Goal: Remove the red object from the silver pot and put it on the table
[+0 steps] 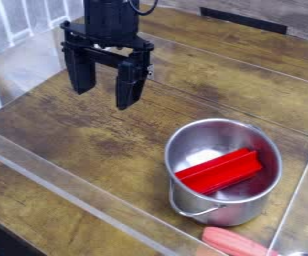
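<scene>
The silver pot [224, 170] stands on the table [103, 140] at the lower right, its wire handle hanging toward the front. Inside it the red object [221, 170], a ridged bright red block, leans tilted across the pale interior. My gripper [103, 88] hangs at the upper left, pointing down, well apart from the pot. Its black fingers [126, 88] stand open with nothing between them.
Clear acrylic walls [77, 190] border the tabletop at the front, left and right. A salmon-red rounded thing [244, 243] lies near the pot at the bottom edge. Bare wood lies between the gripper and the pot.
</scene>
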Tool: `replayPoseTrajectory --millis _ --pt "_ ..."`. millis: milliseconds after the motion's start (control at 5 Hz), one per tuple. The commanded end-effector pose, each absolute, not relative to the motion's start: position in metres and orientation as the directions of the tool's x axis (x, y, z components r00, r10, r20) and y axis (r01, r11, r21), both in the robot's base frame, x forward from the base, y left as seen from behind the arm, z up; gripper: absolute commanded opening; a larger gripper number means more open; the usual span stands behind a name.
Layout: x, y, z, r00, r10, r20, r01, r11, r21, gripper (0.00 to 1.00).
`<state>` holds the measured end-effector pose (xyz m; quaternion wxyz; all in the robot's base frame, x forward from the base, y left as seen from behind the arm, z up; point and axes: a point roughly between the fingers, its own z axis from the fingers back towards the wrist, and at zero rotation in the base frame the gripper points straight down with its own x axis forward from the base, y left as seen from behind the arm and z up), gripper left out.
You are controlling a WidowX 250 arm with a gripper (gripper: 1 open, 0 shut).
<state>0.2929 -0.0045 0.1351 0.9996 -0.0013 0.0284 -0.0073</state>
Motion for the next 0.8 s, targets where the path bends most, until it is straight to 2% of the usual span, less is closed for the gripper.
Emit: replayPoseTrajectory --millis 0,400,600 --pt "0.294 0.006 0.124 0.997 -0.001 -0.078 0.001 1.000 -0.008 1.00" --pt "0.317 -0.036 0.130 0.991 -0.124 -0.046 0.124 0.992 -0.007 1.00" --pt "0.326 -0.075 0.130 0.983 -0.182 -0.010 0.182 0.983 0.006 1.00"
